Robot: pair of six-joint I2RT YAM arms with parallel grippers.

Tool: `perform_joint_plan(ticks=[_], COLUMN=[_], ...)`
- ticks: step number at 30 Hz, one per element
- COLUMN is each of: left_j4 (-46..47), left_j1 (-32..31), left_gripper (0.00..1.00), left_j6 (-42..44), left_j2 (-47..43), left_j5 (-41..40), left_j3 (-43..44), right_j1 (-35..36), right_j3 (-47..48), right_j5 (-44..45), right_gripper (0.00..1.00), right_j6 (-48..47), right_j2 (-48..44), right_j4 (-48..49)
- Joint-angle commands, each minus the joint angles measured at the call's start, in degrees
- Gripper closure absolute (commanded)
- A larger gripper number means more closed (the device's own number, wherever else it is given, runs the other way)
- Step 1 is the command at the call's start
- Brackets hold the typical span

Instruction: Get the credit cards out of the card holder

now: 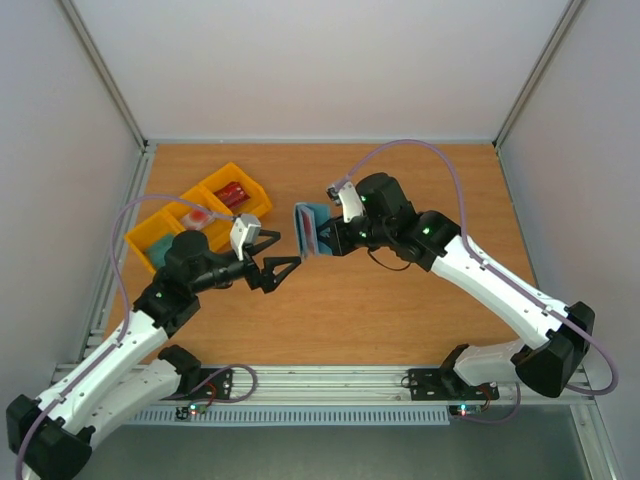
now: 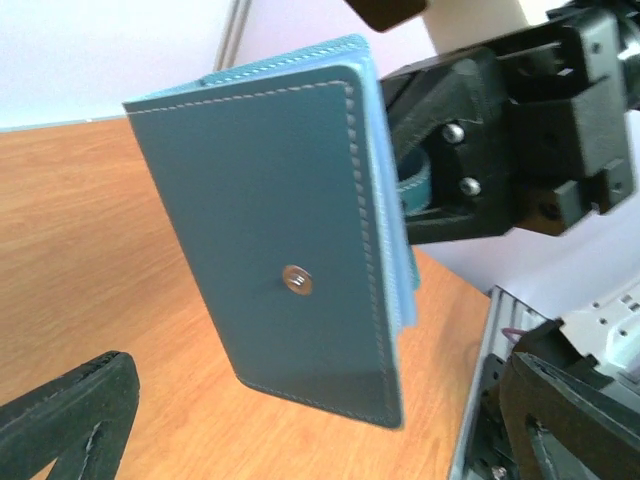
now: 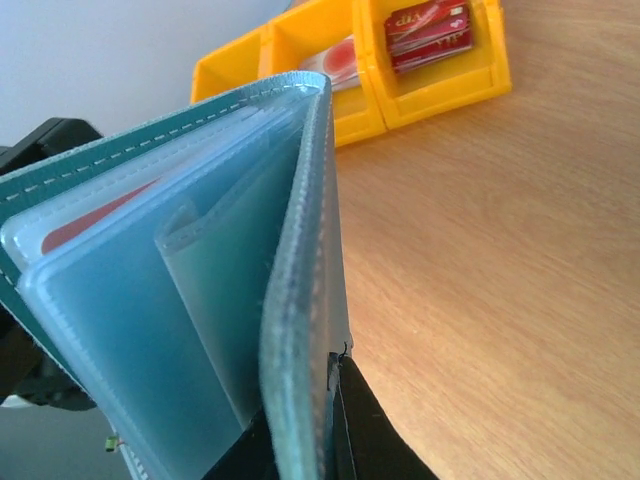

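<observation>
My right gripper (image 1: pixel 325 236) is shut on one cover of the slate-blue card holder (image 1: pixel 309 229) and holds it upright above the table. In the right wrist view the card holder (image 3: pixel 295 330) fans open, its cover pinched at my right gripper (image 3: pixel 318 420); clear sleeves show a pinkish-red credit card (image 3: pixel 92 224) inside. My left gripper (image 1: pixel 277 259) is open and empty just left of it. In the left wrist view the card holder's outer cover (image 2: pixel 280 220) with its snap fills the middle, ahead of my open left gripper (image 2: pixel 320 445). The right gripper (image 2: pixel 500 150) shows behind it.
A yellow three-compartment tray (image 1: pixel 160 232) stands at the back left, behind my left arm; it also shows in the right wrist view (image 3: pixel 430 100). One end compartment holds a red packet (image 1: pixel 232 193), seen too in the right wrist view (image 3: pixel 428 30). The middle one holds a pinkish item (image 1: pixel 199 216).
</observation>
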Motion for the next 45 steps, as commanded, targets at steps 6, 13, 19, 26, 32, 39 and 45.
perform_joint_plan(ticks=[6, 13, 19, 26, 32, 39, 45], left_j4=[1.17, -1.67, 2.78, 4.88, -4.70, -14.35, -13.73], left_j1=[-0.11, -0.11, -0.11, -0.11, -0.11, -1.43, -3.06], left_gripper=[0.26, 0.68, 0.85, 0.89, 1.00, 1.00, 1.00], left_j6=[-0.08, 0.39, 1.14, 5.84, 7.36, 15.99, 18.66], left_j2=[0.51, -0.51, -1.29, -2.57, -1.78, -0.78, -0.02], left_j5=[-8.67, -9.67, -3.37, 5.01, -7.45, -25.80, -25.95], left_j3=[1.00, 1.52, 0.90, 2.14, 4.60, 6.00, 6.43], right_j1=[0.22, 0.14, -0.92, -1.30, -1.41, 3.71, 9.82], right_j3=[1.31, 0.01, -1.75, -3.26, -3.44, -9.57, -6.93], right_j5=[-8.52, -11.41, -19.13, -19.04, -17.70, -7.35, 7.70], right_gripper=[0.99, 0.99, 0.99, 0.99, 0.60, 0.33, 0.18], right_j6=[0.37, -2.35, -5.90, -8.66, -7.86, -5.13, -3.52], right_j2=[0.33, -1.39, -2.86, -3.18, -0.99, -2.90, 2.68], right_j4=[6.98, 8.07, 10.55, 10.15, 11.18, 25.08, 30.11])
